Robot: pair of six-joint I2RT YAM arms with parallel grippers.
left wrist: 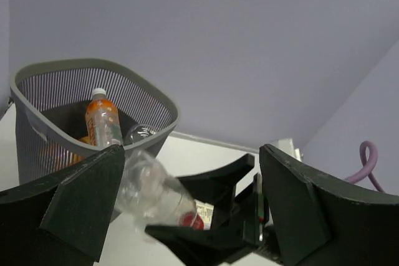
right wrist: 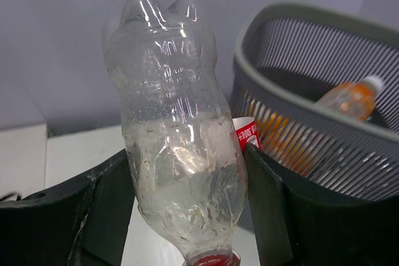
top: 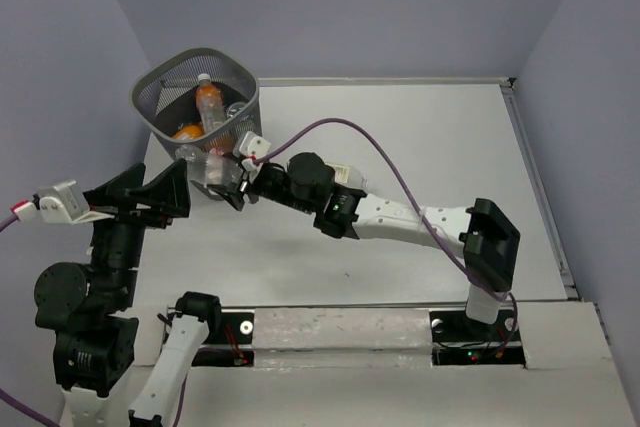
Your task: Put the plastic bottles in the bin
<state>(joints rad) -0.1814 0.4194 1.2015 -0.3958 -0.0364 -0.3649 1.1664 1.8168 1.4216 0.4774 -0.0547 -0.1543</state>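
The right gripper [right wrist: 187,179] is clenched on a clear plastic bottle [right wrist: 177,123], one dark finger pressed against each side of its lower body. In the right wrist view the bottle stands upside down in the grasp, its lobed base at the top and its red cap [right wrist: 212,258] at the bottom edge of the picture. A scrap of red-and-white label shows at the bottle's right side, though whether it belongs to this bottle I cannot tell. The held bottle hangs just beside the near wall of the bin [top: 160,122], outside the mesh and close to the rim. From above, the right arm reaches across the white table [top: 420,147] towards the far left corner, where the bin stands, with a purple cable [top: 400,172] looping over the arm. Inside the bin lie other bottles: an orange one with a white cap [top: 210,107] leaning against the far wall, a second orange one [top: 187,134] lower down, and a clear one [left wrist: 140,134] next to them. The left gripper [top: 175,195] is released – its fingers spread wide and grasping nothing – and it sits just left of the right gripper, pointing at the held bottle and the bin without touching either.
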